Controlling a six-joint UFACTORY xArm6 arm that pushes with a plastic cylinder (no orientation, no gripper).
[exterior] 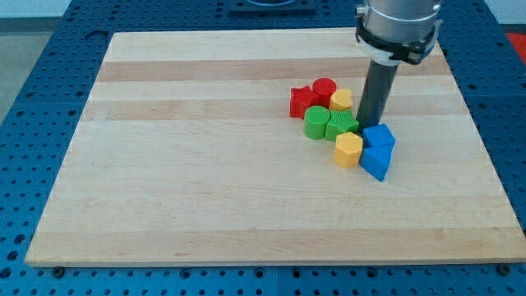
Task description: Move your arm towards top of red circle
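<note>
The red circle [325,88] is a short red cylinder in a cluster of blocks at the board's upper right. A red star-shaped block [304,102] touches it on the view's left, and a yellow heart-shaped block [341,100] touches it on the right. My tip [367,125] is at the lower end of the dark rod, below and to the right of the red circle, between the yellow heart and the blue blocks. It stands beside the green star-shaped block [341,126].
A green cylinder [316,122], a yellow hexagon block [348,149] and two blue blocks [378,136] [376,161] sit in the same cluster. The wooden board [205,164] lies on a blue perforated table [49,49]. The arm's grey body [396,29] hangs over the board's top right.
</note>
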